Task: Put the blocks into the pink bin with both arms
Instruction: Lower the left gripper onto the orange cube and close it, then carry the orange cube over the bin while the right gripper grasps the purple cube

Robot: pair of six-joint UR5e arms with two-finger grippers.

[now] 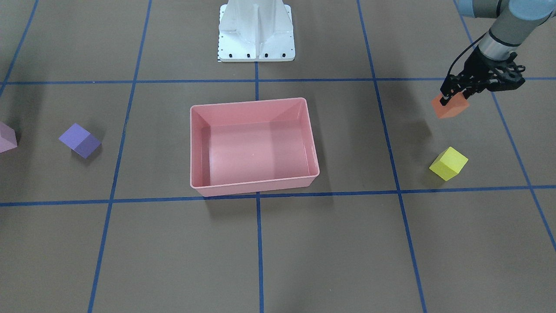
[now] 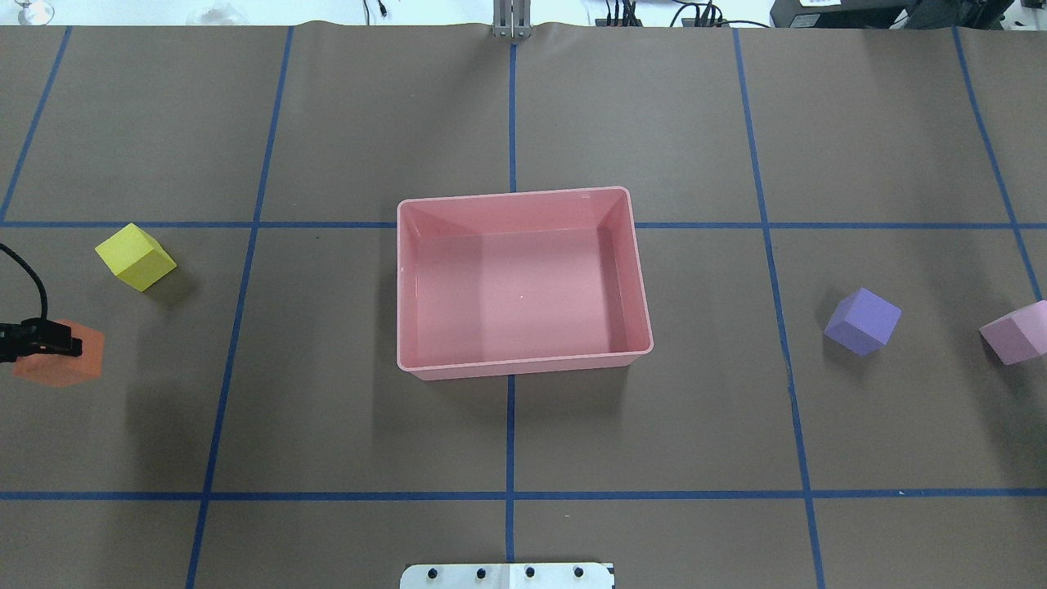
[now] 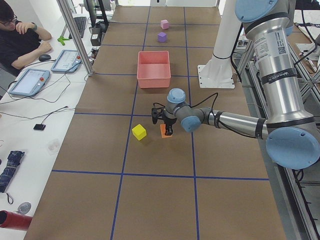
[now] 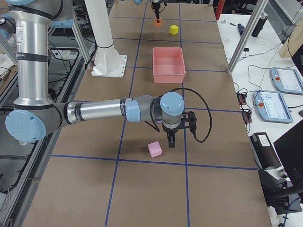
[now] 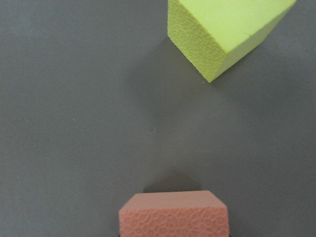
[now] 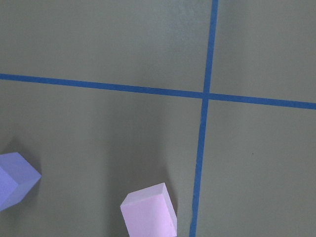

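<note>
Orange block (image 1: pixel 452 109) was clamped in my left jaws; my right jaws gripped nothing.

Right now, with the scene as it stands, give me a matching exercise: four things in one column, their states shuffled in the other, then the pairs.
1. orange block
2. yellow block
3. purple block
4. pink bin

A. empty, in the centre
B. lying beside the pale pink block
C. held in the left gripper
D. lying free on the robot's left side

Pairs: 1-C, 2-D, 3-B, 4-A.
</note>
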